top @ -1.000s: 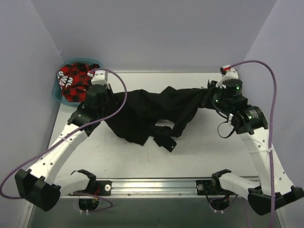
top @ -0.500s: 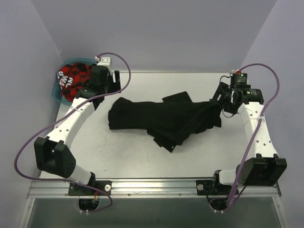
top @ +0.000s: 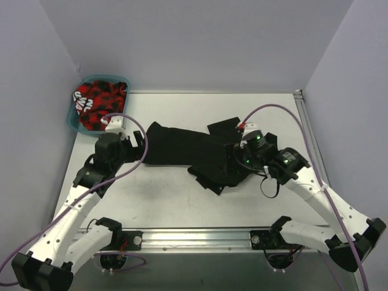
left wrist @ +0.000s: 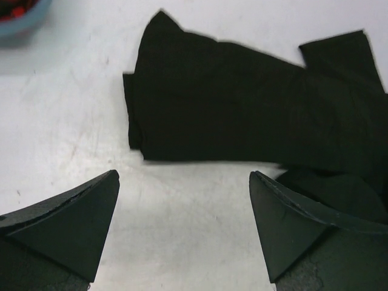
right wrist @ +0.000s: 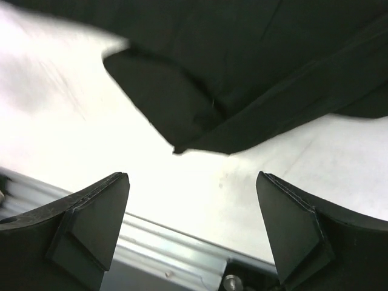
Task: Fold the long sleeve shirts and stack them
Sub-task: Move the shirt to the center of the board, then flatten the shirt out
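Top external view, item list:

1. black shirt (top: 182, 145): qty 1. Lies on surface (top: 182, 206) across ctr, nearer the far edge than the near edge, laid as a long band running left-right. Left end looks flat w/ a clean doubled edge. Right end is bunched, w/ a loose flap spilling toward the near edge.
2. left claw (left wrist: 183, 176): jaws wide apart, nothing held. Sits just off the shirt's left end, not touching the cloth.
3. right claw (right wrist: 193, 176): jaws also spread wide, empty. Sits at the shirt's rumpled right part, w/ a loose corner of cloth just ahead of the fingers.
4. teal basket (top: 71, 121): beside the far-left corner of the surface. Holds red-and-black patterned cloth (top: 97, 100); can't tell what garment.

Progress est.: early to mid.
- Done: one shirt partly folded; a lengthwise fold seems to be in.
- Left: right side needs tidying, plus cross-folds to get a compact bundle.
- No stack visible on the surface, so stacking not begun.
- Cloth in the basket prob. awaits its turn.
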`<state>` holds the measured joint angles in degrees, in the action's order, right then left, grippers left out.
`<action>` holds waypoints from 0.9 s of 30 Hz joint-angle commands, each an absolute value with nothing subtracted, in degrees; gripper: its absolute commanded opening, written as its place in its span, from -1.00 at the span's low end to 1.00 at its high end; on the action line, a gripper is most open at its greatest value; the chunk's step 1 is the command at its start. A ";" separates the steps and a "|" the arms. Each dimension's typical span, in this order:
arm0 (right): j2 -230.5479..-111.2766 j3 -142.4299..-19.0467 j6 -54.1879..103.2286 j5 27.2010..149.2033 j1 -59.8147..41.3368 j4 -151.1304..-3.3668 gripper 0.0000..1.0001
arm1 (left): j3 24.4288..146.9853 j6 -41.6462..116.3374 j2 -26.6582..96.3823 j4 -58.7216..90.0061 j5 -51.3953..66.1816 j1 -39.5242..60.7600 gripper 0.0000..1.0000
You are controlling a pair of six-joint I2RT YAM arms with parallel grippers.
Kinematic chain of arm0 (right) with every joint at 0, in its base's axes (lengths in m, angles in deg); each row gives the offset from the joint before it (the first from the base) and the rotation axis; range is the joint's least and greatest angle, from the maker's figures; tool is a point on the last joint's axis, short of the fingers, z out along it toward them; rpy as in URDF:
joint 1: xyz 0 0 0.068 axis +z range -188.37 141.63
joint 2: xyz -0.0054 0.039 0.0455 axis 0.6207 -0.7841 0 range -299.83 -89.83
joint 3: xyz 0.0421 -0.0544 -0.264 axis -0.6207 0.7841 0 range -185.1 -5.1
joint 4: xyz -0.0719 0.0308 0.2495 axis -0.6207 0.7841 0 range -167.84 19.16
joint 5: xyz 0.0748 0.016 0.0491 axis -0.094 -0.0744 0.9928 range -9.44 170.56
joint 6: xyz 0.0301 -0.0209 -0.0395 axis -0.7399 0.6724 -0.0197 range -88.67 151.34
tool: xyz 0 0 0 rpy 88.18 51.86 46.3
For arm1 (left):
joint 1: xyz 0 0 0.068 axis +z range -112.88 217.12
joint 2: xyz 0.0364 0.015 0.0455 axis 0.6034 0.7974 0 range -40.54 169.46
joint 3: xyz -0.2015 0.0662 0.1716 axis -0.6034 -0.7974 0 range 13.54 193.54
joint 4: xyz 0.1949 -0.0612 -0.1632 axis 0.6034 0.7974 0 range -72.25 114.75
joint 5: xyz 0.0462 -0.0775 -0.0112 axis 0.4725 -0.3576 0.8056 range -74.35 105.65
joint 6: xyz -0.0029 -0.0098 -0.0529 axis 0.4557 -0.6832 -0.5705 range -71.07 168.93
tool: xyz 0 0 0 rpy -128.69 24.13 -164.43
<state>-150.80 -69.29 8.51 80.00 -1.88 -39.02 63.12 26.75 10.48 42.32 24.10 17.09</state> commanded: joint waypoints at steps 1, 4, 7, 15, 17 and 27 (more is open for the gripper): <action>-154.86 -64.18 6.29 73.82 4.78 -40.66 0.75 | 57.23 22.65 7.64 44.55 22.94 17.52 0.95; -157.50 -61.45 4.71 69.68 6.90 -41.19 0.70 | 52.83 18.27 6.66 42.81 24.17 17.87 0.95; -156.11 -59.51 0.85 67.47 6.37 -42.59 0.69 | 48.79 11.06 7.53 38.07 24.53 18.75 0.95; -147.06 -54.78 -3.82 68.69 -2.15 -45.31 0.69 | 41.75 -6.79 18.42 19.71 25.76 19.54 0.84; -144.25 -53.36 -4.26 69.40 -4.35 -46.02 0.68 | 40.70 -9.07 21.58 16.28 26.55 19.45 0.76; -138.00 -48.96 -5.84 70.10 -7.77 -48.05 0.66 | 41.58 -11.19 33.71 5.80 30.16 19.28 0.25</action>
<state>-139.13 -49.68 -4.54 70.93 -6.51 -47.12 40.37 -9.44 32.25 12.90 28.04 19.23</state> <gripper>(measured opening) 0.836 0.649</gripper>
